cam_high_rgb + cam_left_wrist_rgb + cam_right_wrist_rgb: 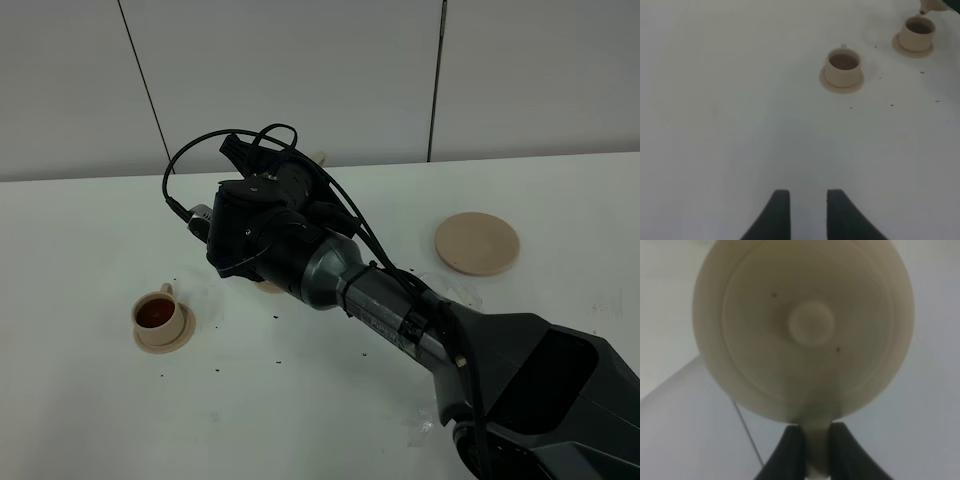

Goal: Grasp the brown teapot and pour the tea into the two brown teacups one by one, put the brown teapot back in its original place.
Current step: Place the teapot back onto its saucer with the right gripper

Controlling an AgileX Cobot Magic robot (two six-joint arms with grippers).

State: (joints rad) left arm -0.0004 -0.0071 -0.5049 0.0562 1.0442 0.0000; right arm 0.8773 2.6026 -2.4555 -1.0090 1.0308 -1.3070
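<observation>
My right gripper [816,450] is shut on the loop handle of the brown teapot [805,330], which fills the right wrist view lid-on. In the high view my right arm [285,235] reaches across the middle and hides most of the pot; only a tan bit [320,157] shows. One brown teacup [158,313] holds dark tea on its saucer; it also shows in the left wrist view [843,64]. The other teacup [918,31] stands under the pot's spout [931,5]; only a sliver of its saucer [270,288] shows below the arm. My left gripper [809,215] is open and empty.
The wide flat tan saucer [477,243] lies bare on the white table to the right. Small dark specks are scattered on the table around the cups [892,105]. A crumpled bit of clear film [455,290] lies beside the arm.
</observation>
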